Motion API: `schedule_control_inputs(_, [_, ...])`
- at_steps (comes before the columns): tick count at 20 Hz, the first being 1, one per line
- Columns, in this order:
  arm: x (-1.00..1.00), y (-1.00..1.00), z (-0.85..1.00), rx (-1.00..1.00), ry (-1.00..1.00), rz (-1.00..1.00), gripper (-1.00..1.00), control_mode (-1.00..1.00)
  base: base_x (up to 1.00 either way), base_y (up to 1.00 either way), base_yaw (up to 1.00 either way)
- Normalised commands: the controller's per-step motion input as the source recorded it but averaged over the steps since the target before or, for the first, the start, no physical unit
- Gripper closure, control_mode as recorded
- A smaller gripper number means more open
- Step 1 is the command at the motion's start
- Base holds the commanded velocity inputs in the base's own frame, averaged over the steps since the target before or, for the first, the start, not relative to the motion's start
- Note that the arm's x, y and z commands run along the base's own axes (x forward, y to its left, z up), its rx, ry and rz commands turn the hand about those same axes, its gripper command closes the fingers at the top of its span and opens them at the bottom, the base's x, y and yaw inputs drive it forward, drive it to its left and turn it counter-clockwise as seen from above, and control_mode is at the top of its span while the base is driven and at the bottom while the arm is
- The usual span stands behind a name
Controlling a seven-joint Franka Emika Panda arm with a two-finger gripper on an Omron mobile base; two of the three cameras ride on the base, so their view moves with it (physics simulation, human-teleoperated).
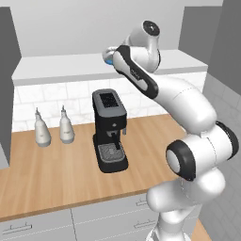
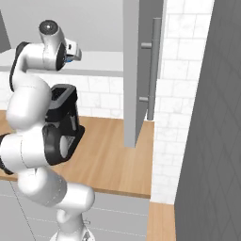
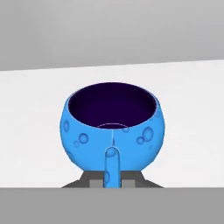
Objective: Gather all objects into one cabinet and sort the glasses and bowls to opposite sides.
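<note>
Two white bottles point(image 1: 53, 128) at left on the wood counter point(image 1: 52, 174), black coffee machine point(image 1: 109, 131) beside them. Above, gripper point(image 1: 108, 57) reaches over the white cabinet shelf point(image 1: 61, 66), small blue mug point(image 3: 112, 127) right at its tips, upright on the shelf. Can't tell if jaws pinch it. Grey cabinet door point(image 2: 136, 70) open at right.

shelf: a white shelf board point(image 1: 61, 66) in the cabinet, with the blue mug point(image 3: 112, 127) on it.
counter: a brown wood counter point(image 1: 56, 174).
on the counter: black coffee machine point(image 1: 109, 130); two white bottles point(image 1: 53, 127) at its 9 o'clock.
</note>
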Motion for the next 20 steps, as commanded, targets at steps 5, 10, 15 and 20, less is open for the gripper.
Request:
schedule_control_inputs(5, [-0.98,0.02,-0.04,0.02,-0.09,0.00,1.00,-1.00,0.00,0.00,0.00])
schedule_control_inputs(10, [-1.00,0.00,0.07,0.03,0.02,0.00,1.00,-1.00,0.00,0.00,0.00])
schedule_control_inputs(15, [-1.00,0.00,0.06,0.01,0.21,0.00,1.00,-1.00,0.00,0.00,0.00])
schedule_control_inputs(20, [-1.00,0.00,0.01,0.00,0.08,0.00,1.00,-1.00,0.00,0.00,0.00])
